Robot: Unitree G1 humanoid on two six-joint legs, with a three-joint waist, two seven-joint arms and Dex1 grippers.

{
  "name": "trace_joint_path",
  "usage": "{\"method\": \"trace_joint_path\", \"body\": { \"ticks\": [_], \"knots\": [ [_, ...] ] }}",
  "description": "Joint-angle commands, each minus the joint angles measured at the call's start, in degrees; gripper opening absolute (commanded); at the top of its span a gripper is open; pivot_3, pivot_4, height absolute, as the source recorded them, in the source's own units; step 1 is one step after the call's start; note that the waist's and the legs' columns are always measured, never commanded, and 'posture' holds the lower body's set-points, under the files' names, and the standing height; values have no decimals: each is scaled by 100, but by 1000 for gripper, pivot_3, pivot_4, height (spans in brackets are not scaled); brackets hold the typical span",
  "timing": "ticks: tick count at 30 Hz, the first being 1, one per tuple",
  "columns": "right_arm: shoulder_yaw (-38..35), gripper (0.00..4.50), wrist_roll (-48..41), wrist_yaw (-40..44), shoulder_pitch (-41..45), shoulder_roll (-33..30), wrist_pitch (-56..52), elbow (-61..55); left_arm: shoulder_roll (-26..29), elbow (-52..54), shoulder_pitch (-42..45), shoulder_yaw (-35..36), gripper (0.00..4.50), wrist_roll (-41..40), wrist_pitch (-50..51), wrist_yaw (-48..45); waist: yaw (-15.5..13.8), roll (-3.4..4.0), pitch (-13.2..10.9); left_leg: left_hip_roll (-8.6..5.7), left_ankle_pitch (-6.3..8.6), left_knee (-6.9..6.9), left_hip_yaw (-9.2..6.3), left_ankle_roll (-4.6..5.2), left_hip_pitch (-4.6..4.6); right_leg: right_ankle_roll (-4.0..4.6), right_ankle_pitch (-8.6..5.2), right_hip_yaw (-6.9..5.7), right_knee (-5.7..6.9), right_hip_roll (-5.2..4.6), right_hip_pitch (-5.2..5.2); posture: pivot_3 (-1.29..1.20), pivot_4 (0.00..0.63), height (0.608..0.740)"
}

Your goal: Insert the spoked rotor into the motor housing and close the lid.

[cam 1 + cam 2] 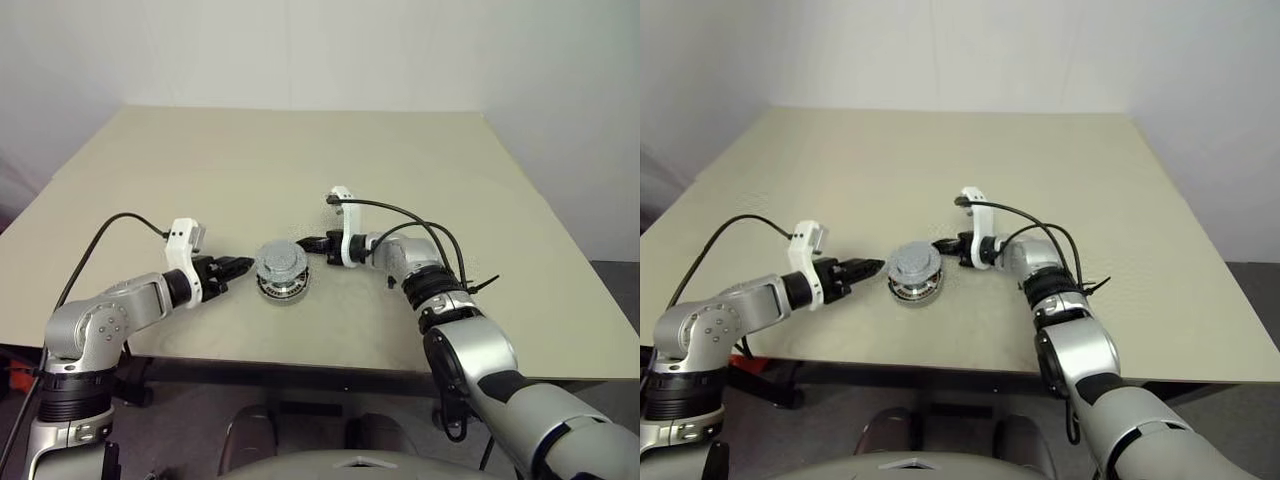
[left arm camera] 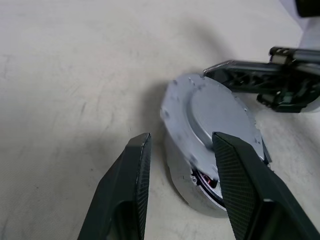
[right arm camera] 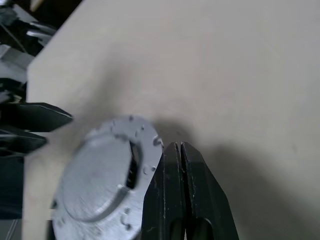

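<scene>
The motor housing (image 1: 281, 288) stands on the table between my two grippers. The grey lid (image 1: 281, 262) lies on top of it. In the left wrist view a bit of copper winding shows under the lid (image 2: 215, 110) at the housing's (image 2: 200, 197) near side. The spoked rotor is hidden. My left gripper (image 1: 240, 266) is open just left of the housing, its fingers apart and holding nothing. My right gripper (image 1: 305, 243) is shut, its tips at the lid's rim (image 3: 150, 150) on the right; I cannot tell whether they touch it.
The beige table (image 1: 450, 180) stretches far behind and to both sides of the housing. Its front edge (image 1: 300, 366) runs across beneath my forearms. Black cables (image 1: 420, 225) loop above my right wrist.
</scene>
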State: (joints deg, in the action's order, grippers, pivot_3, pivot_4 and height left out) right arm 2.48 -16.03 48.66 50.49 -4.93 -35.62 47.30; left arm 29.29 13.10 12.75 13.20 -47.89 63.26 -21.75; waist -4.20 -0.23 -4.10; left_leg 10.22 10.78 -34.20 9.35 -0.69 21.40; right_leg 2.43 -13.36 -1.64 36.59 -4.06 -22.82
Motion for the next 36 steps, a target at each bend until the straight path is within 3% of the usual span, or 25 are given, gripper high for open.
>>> {"method": "trace_joint_path", "body": {
  "ticks": [1,13,22,36],
  "knots": [
    [-163,30,-257,143,34,28,-167,-555,-4,175,53,64,2046,-22,-12,-2,0,0,0,0,0,0,0,0,0,0,0,0,0,0,0,0,0,740],
    [20,30,-275,88,-508,-17,-628,-1572,14,103,135,34,2046,8,-8,-37,-9,0,0,0,0,0,0,0,-1,0,0,0,0,0,1,0,0,740],
    [116,30,-276,-76,-693,103,-753,-1713,25,105,141,28,2046,14,7,-40,-5,0,0,0,0,0,0,-1,-3,0,0,0,0,0,2,0,0,740],
    [478,30,-511,319,-1479,-648,-1443,-3069,137,-2,104,131,2046,62,-50,-91,-16,0,0,1,0,1,-1,0,-33,-4,-2,1,-6,1,28,0,0,740]
  ]
}}
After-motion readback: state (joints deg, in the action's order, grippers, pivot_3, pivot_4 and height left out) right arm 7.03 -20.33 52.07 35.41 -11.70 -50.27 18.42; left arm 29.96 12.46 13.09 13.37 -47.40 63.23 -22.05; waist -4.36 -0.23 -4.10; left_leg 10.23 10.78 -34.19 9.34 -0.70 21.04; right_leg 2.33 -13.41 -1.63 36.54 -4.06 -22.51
